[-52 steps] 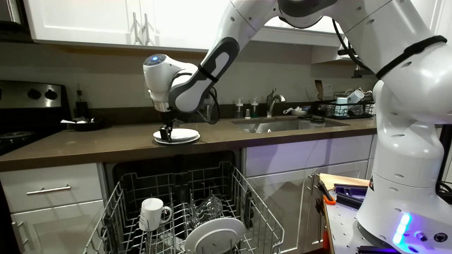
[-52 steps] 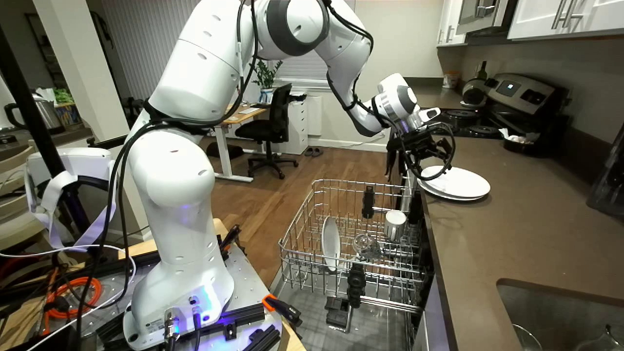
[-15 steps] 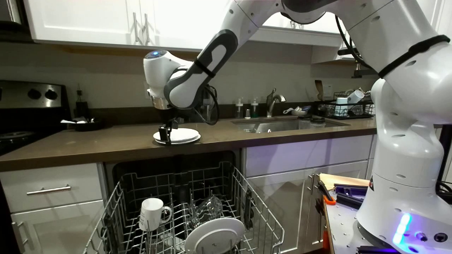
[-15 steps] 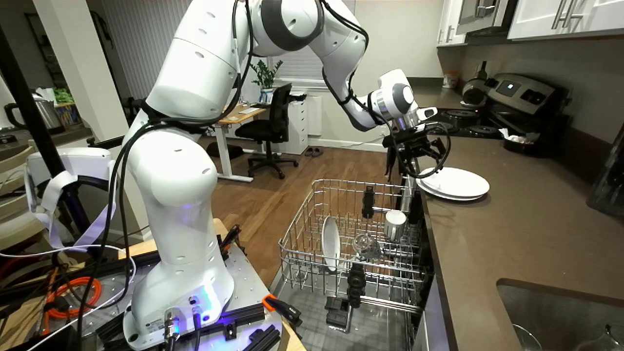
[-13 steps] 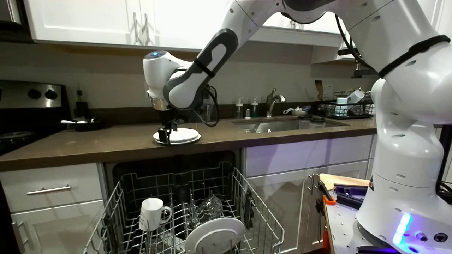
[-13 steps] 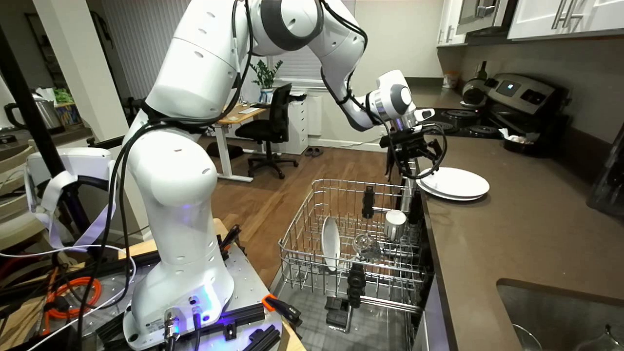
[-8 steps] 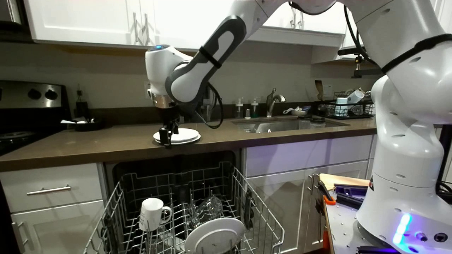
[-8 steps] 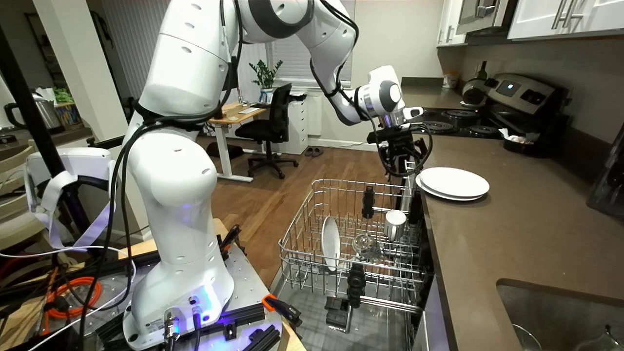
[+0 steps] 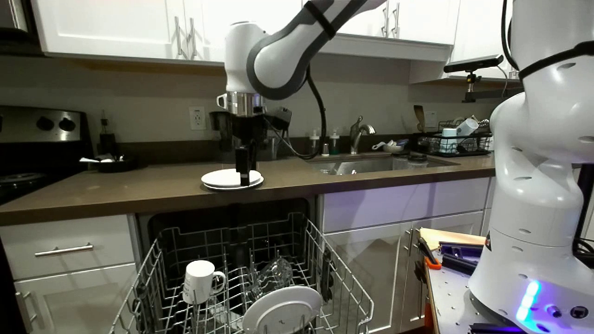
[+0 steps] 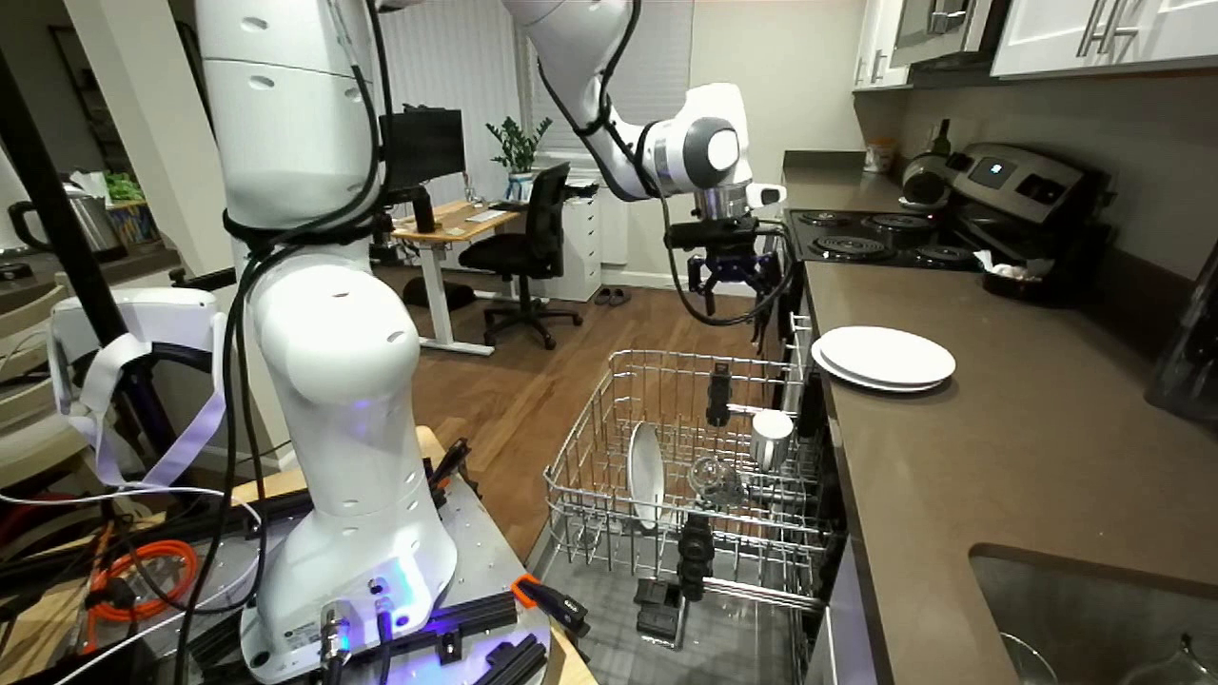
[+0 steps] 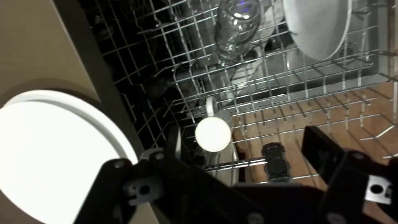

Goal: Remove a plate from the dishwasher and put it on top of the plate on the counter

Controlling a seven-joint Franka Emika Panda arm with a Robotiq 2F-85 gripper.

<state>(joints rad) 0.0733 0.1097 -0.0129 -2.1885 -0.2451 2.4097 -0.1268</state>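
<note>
Two white plates lie stacked on the brown counter near its front edge, the upper plate slightly off-centre on the lower one; the upper plate shows in an exterior view and the wrist view. Another white plate stands on edge in the pulled-out dishwasher rack; this plate shows in an exterior view and the wrist view. My gripper is open and empty, its fingers wide apart. It hangs over the rack's counter end, beside the stack and apart from it, as one exterior view shows.
A white mug and a clear glass stand in the rack near the plate. Wire tines surround them. The counter edge runs beside the rack. The sink and the stove lie along the counter.
My gripper has moved off the counter stack, rising and coming back over the rack toward the robot base. The stacked plates and the rack's contents stay in place.
</note>
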